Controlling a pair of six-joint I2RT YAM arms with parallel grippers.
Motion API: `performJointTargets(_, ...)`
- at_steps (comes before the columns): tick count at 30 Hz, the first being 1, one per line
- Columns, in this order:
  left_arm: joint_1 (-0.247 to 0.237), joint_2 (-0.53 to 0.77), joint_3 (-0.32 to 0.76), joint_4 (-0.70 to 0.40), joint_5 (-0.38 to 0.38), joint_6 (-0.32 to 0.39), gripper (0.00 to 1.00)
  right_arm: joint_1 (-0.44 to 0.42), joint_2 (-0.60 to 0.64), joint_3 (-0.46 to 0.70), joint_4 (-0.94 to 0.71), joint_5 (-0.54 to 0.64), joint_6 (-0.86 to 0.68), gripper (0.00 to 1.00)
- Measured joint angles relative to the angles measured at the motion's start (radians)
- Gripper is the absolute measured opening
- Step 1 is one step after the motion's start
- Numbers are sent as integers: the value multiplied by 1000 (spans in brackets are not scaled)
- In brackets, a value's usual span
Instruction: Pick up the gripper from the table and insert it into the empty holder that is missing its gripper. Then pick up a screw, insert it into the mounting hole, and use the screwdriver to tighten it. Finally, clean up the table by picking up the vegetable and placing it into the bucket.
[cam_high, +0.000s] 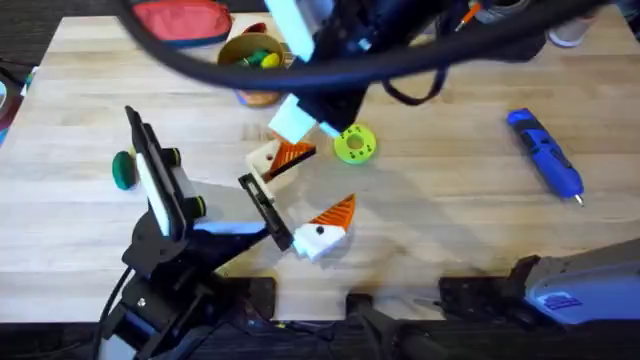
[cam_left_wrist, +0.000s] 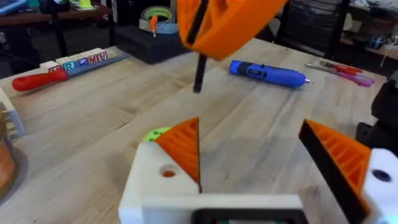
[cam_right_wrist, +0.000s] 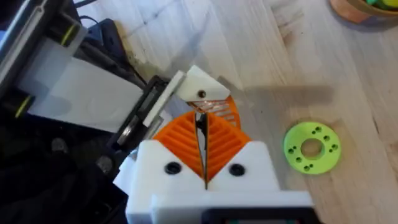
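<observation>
Left hand (cam_left_wrist: 273, 168) agape, right hand (cam_right_wrist: 202, 152) pinched

Light wooden tabletop (cam_high: 450, 200) with small things spread on it

The blue screwdriver (cam_high: 545, 155) lies at the right side, well apart from the rest. Near the middle lies the lime-green disc (cam_high: 354, 143) — at the far edge stand the bucket (cam_high: 252, 62) and a red pouch (cam_high: 183, 20). The dark green vegetable (cam_high: 123, 169) lies at the left.

some lettering is legible on the toy blocks.
</observation>
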Motion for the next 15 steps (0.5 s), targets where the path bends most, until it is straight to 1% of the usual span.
performJointTargets(5, 0, 0, 0, 0, 1, 1, 987, 48, 61, 0, 43, -3, 7, 3)
performJointTargets(15, 0, 0, 0, 0, 1, 1, 988, 48, 86, 0, 39, -3, 8, 3)
